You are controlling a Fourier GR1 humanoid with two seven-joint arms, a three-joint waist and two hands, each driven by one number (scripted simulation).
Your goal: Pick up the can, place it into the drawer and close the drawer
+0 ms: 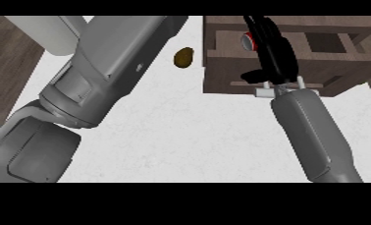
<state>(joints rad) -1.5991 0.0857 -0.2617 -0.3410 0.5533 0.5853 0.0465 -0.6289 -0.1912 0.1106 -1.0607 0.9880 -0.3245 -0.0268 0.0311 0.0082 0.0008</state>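
**Can set in the drawer; closing comes next**

The can point(249, 41) is seen inside the open wooden drawer point(217, 71), toward its back left. The right hand point(272, 54) is stretched over the drawer, just beside the can; whether it is grasping or released cannot be told. The left hand is hidden beyond the raised left forearm point(109, 67). A brown lump point(183, 57) lies on the tabletop point(181, 135), left of the drawer. Judged next: the hand must be withdrawn and the drawer front pushed shut.
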